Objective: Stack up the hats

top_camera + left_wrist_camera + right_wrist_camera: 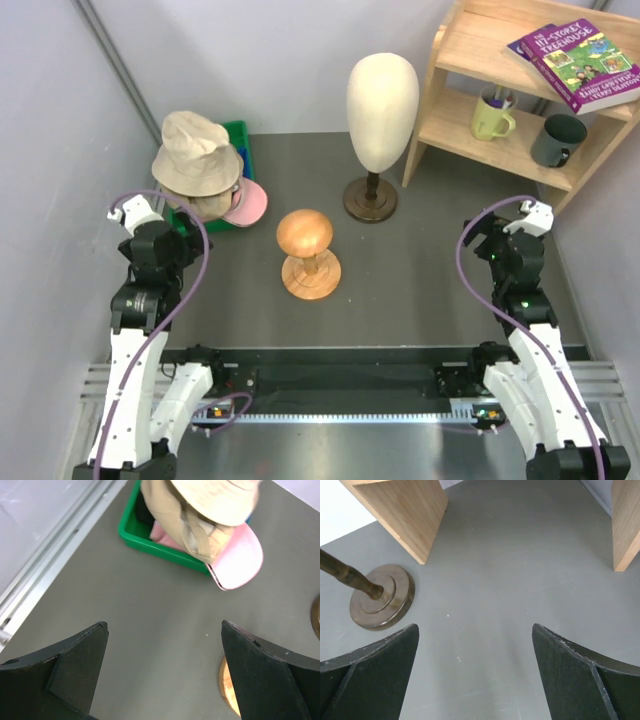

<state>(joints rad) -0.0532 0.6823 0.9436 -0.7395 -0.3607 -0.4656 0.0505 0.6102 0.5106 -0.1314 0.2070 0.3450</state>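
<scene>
- The hats sit in one pile at the far left corner of the worktop. The cream bucket hat [195, 152] is on top, a tan cap [205, 205] is under it and a pink cap [250, 203] is lower down.
- I judge the stack not yet begun. What's next is a fresh pick, the bucket hat on top, not a check or a tidy.
- My left gripper [164, 625] hangs over bare worktop near the left edge with its fingers spread wide and nothing between them. My right gripper [475, 626] is just as wide and empty, over bare worktop towards the right edge.
- For the pick, I'd use the left arm, since it's the nearer one. I'd come in from the near side, pinch only the bucket hat and lift it clear.
- I'd go gently on the bucket hat's soft brim, because a tug there could drag the whole pile askew.
- The green bin [238, 135] holds the pile. The pink brim pokes out over the wall facing the middle of the worktop, above the surface.
- I can't tell whether more caps lie beneath, as the bucket hat covers most of the bin.
- A shelf [470, 120] at the far right corner carries a yellow-green mug [490, 118] with something dark poking out. I can't see what's in the dark mug [558, 140] beside it.
</scene>
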